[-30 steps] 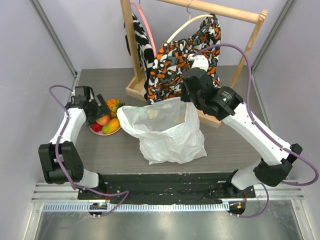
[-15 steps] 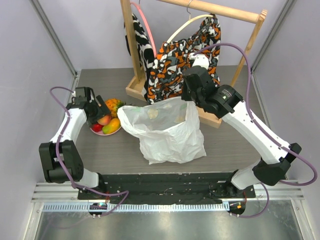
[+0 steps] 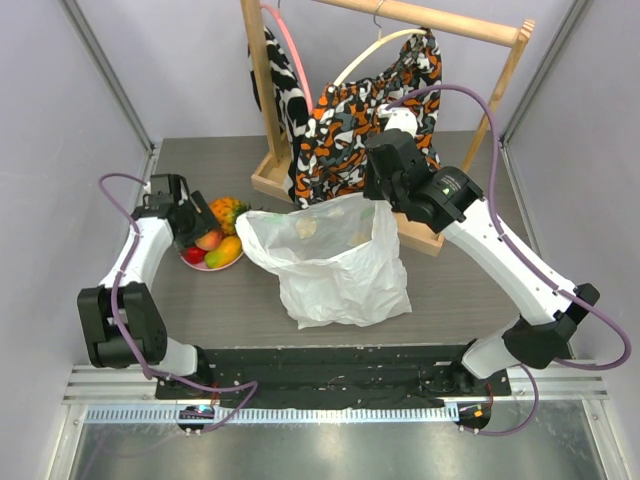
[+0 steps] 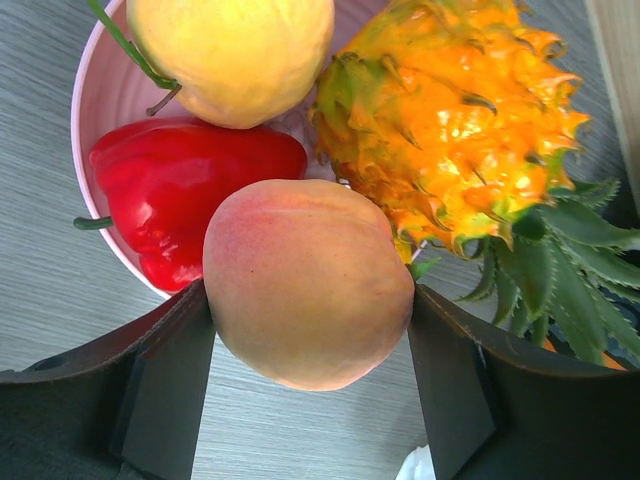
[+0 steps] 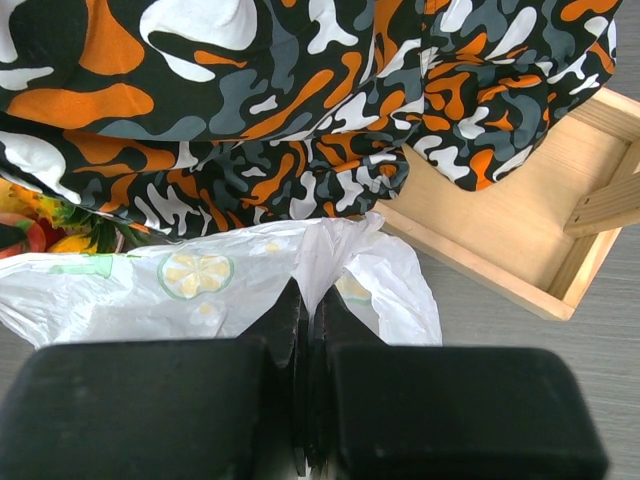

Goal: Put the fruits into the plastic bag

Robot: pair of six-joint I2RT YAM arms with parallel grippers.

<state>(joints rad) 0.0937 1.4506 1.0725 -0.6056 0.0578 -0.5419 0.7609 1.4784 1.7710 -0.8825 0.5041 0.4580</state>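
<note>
Although the left gripper (image 4: 310, 300) sets its two black fingers (image 4: 165, 385) against either flank of the round, matt pink-orange peach (image 4: 300, 290), I cannot tell from the wrist view whether they press it or merely bracket it. The lower edge of the frame cuts off their bases. The peach hides part of the round pink plastic plate (image 4: 92, 110) under it. A glossy red lobed fruit (image 4: 190, 195) lies at centre left. A smooth yellow round fruit with a thin green stem (image 4: 235, 55) is cropped by the top edge. The spiky orange pineapple with stiff green leaves (image 4: 450, 120) runs off the right side. From above, a yellow-green mango (image 3: 226, 250) shows at the plate's right edge, and the arm covers part of the pile.

At centre frame the large, crinkly, translucent white plastic bag (image 3: 335, 265) stands open-mouthed on the grey wood-grain table (image 3: 230, 300). The right gripper (image 5: 305, 300) is closed tight on a pinch of the bag's thin rim, holding it up. What lies inside the bag is too faint to make out. The orange, black and white patterned cloth (image 5: 250, 100) drapes across the top of that wrist view, covering part of the pale wooden tray base (image 5: 500, 220).
</note>
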